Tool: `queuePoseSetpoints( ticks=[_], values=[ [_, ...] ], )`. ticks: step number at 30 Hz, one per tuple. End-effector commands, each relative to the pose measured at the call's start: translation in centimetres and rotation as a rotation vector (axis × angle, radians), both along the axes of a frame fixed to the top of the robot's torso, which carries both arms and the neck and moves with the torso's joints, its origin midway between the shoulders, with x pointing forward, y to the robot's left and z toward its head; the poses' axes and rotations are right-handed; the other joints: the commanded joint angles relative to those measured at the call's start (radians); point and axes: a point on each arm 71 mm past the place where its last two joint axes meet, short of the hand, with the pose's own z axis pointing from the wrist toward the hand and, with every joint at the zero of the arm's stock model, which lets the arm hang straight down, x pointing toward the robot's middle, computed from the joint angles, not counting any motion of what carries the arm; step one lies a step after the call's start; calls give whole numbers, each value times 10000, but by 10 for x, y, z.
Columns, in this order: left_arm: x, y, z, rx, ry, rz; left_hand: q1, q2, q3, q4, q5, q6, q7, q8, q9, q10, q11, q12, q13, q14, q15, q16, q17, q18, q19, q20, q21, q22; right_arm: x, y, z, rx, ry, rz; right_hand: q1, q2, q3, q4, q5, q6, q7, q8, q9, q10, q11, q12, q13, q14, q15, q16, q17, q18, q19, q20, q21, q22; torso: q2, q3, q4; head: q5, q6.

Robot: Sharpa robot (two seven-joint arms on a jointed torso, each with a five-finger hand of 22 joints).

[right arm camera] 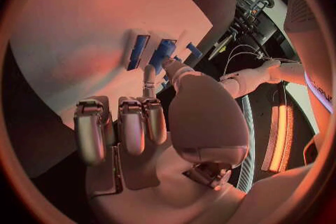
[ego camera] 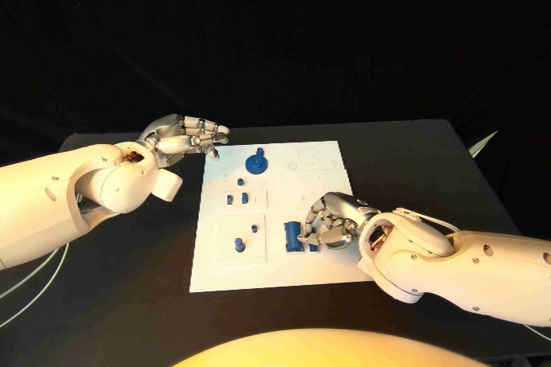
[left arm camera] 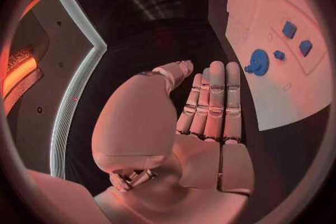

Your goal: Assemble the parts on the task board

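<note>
Right hand (ego camera: 330,224) sits low over the near-right of the task board (ego camera: 327,275), fingers (right arm camera: 149,75) curled at a blue block part (ego camera: 293,236); real grip or just touching, can't tell. Looks like the place step; next it needs to let go and draw back. Board's near edge is close, bare table (ego camera: 138,303) beyond. Farther back, gear part (ego camera: 257,161) lies flat; left hand (ego camera: 184,136) hovers off the far-left corner, fingers loosely open, empty.

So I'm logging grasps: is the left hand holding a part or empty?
Empty. The left hand has straight fingers with nothing between them, and it hovers beside the task board.
</note>
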Motion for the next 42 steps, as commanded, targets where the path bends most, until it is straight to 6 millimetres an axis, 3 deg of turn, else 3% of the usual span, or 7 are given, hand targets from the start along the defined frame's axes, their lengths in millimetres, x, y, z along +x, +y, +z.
queuePoseSetpoints(
  ticks=[1, 20, 33, 34, 36, 41, 42],
  values=[
    [0, -1, 0, -100, -13, -117, 6, 56, 24, 47, 47, -66, -4, 26, 11, -88, 11, 35, -8, -44, -4, -42, 17, 122, 61, 36, -32, -8, -2, 0, 4, 1005, -7, -193, -91, -67, -106, 55, -39, -8, 42, 18, -11, 947, -41, -8, 2514, 1030, -52, 18, 2571, -93, 948, -54, -129, 2559, -27, -9, -8, 19, 30],
    [6, 1, -23, -789, -118, 1030, -73, 35, 6, 146, 32, -51, -14, 52, 22, -76, 11, 93, -11, -265, 19, -263, -69, 108, -60, 63, -217, -97, 74, -54, 21, 5168, -65, -2125, 1106, 250, -25, -97, 424, -1261, 699, -871, -369, -948, 520, -3069, 882, 407, 422, -1149, 263, 813, -797, 381, -5350, 1102, -572, -141, -182, 174, 560],
    [24, 6, -38, -1799, -1392, 2755, -134, -167, -132, 829, -33, -438, 87, 251, 152, 152, 331, -1772, -1369, -1449, 670, -5552, -1743, 52, -1084, 927, -4520, -3003, 141, -70, 22, 7728, 37, -2474, 1263, -388, 2291, -437, 158, -1993, 1602, -2151, -1324, -4153, 1571, -13604, -8686, -4378, 1645, -11339, -8008, 1603, -5151, 1533, -14993, -4786, -901, -35, -177, 356, 1114],
    [22, 3, -42, -1184, -810, 2084, -4278, 1947, -5354, -897, -2347, -8417, -2107, -2590, -3050, -8864, -1430, -5074, -2264, -9986, -735, -10029, -4959, -1702, -7932, -1717, -8430, -7881, 137, -74, 18, 6347, -91, -3171, -2672, 2101, -3447, -1866, -929, -10251, -468, -4720, -5867, -7481, 161, -15491, -13075, -7332, 754, -15667, -13073, -144, -14681, -338, -15576, -13081, -821, -81, -162, 329, 1017],
    [21, 2, -42, -1189, -816, 2115, -4727, 1947, -5354, -897, -2347, -8417, -2107, -2590, -3050, -8864, -1430, -5074, -2264, -9986, -735, -10029, -4959, -1702, -7932, -1717, -8430, -7881, 137, -73, 18, 6428, -102, -3184, -3086, 2101, -3447, -1866, -929, -10251, -468, -4720, -5867, -14649, 161, -15491, -13075, -14665, 754, -15667, -13073, -144, -14681, -338, -15576, -13081, -836, -78, -160, 332, 1049],
    [16, -4, -44, -1221, -862, 2360, -6402, 1947, -5354, -897, -2347, -8417, -2107, -2590, -3050, -8864, -1430, -5074, -2264, -9986, -735, -10029, -4959, -1702, -7932, -1717, -8430, -7881, 132, -67, 18, 7047, -185, -3298, -4692, 2101, -3447, -1866, -929, -10251, -468, -4720, -5867, -14649, 161, -15491, -13075, -14665, 754, -15667, -13073, -144, -14681, -338, -15576, -13081, -960, -62, -147, 353, 1298],
    [13, -7, -44, -1234, -882, 2480, -6810, 1947, -5354, -897, -2347, -8417, -2107, -2590, -3050, -8864, -1430, -5074, -2264, -9986, -735, -10029, -4959, -1702, -7932, -1717, -8430, -7881, 129, -64, 19, 7341, -226, -3364, -11881, 2101, -3447, -1866, -929, -10251, -468, -4720, -5867, -14649, 161, -15491, -13075, -14665, 754, -15667, -13073, -144, -14681, -338, -15576, -13081, -1021, -54, -141, 364, 1422]
  ],
)
